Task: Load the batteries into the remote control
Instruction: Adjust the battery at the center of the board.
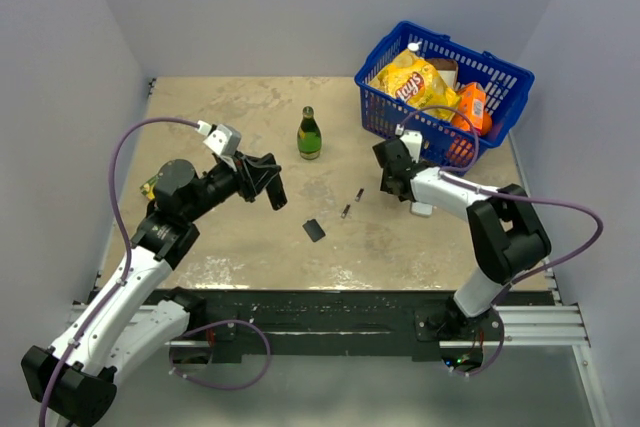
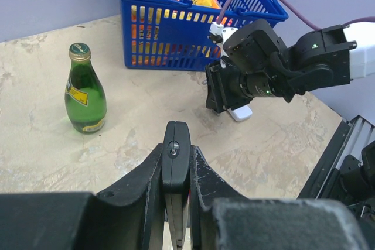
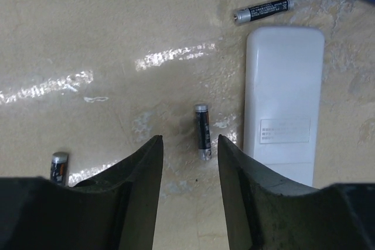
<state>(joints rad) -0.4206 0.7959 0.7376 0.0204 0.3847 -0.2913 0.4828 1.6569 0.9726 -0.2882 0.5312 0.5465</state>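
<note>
My left gripper is shut on the slim black remote control and holds it on edge above the table; in the left wrist view the remote is clamped between both fingers. My right gripper is open and low over the table. In the right wrist view one battery lies just ahead of the open jaws, a second lies farther off, and a third lies at the left. Two batteries show in the top view. The small black cover lies flat on the table.
A flat white device lies right of the near battery and under my right arm. A green bottle stands mid-table. A blue basket of snack bags sits at the back right.
</note>
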